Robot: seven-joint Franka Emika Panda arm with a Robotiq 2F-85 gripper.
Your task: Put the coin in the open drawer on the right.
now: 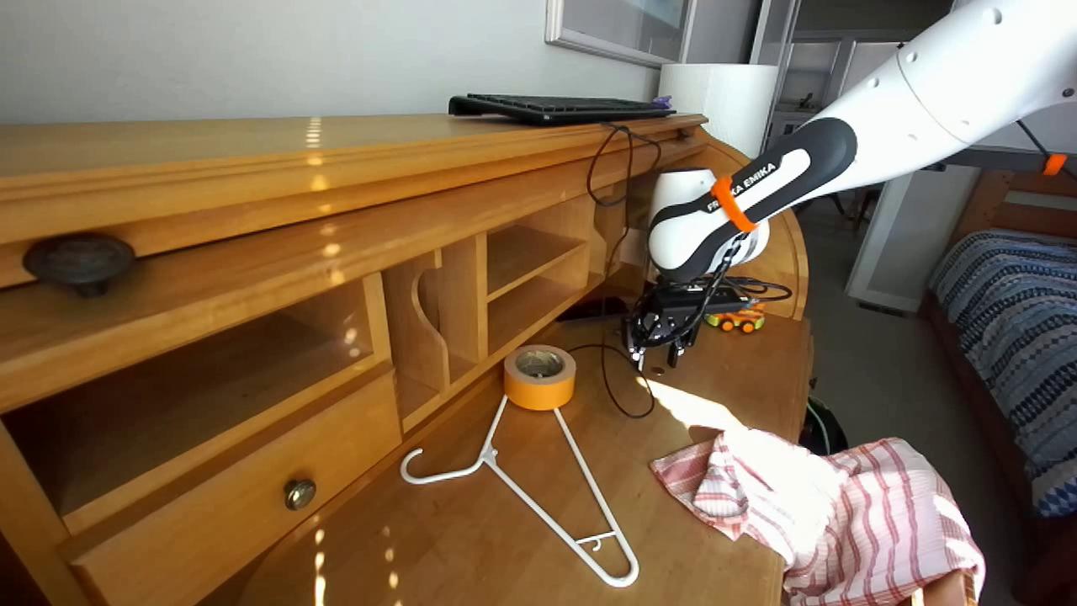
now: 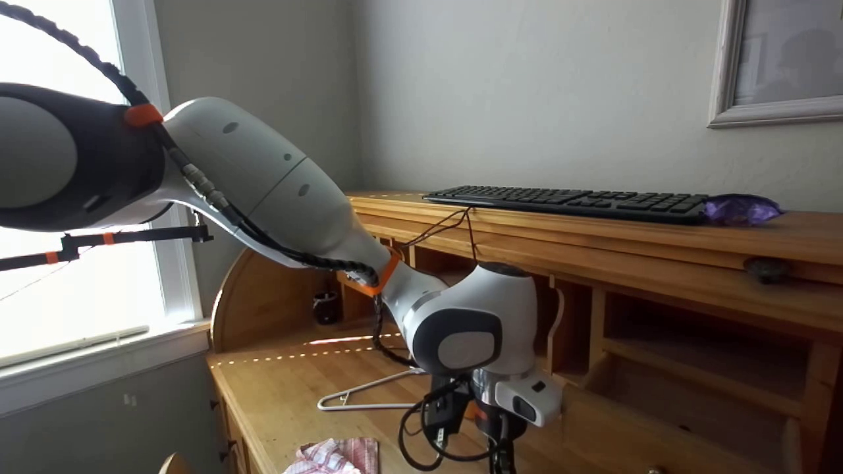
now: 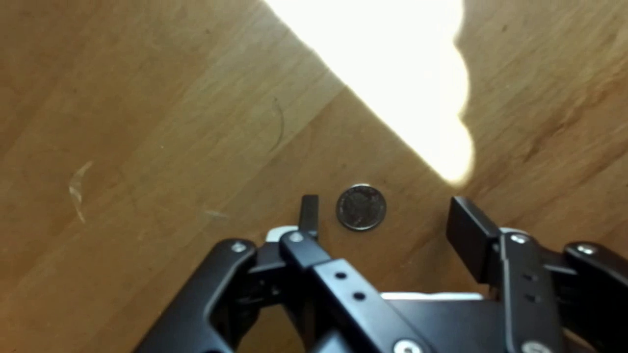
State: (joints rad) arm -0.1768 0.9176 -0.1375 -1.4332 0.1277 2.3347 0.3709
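Currently the coin [image 3: 361,208] lies flat on the wooden surface [image 3: 147,113], between the tips of the claw [image 3: 386,214] as the wrist view looks down on it, nearer the tip on that view's left. The claw's fingers [image 3: 309,212] stand wide apart on either side of it (whether they meet the wood, I cannot tell). Just ahead of the claw, a patch of sunlight [image 3: 407,88] falls across the surface. In an exterior view the drawer [image 2: 612,431] stands pulled out to the right of the claw. In an exterior view, a small toy vehicle [image 1: 736,319] sits near the claw to its right, while a roll of orange tape [image 1: 539,392] lies flat to its left. Farther off on that side is a white hanger [image 1: 490,456]. Well apart from the claw, a striped cloth [image 1: 841,505] hangs over the surface's edge. Higher than the claw, a black keyboard [image 2: 573,203] lies on the upper ledge [image 2: 816,227].
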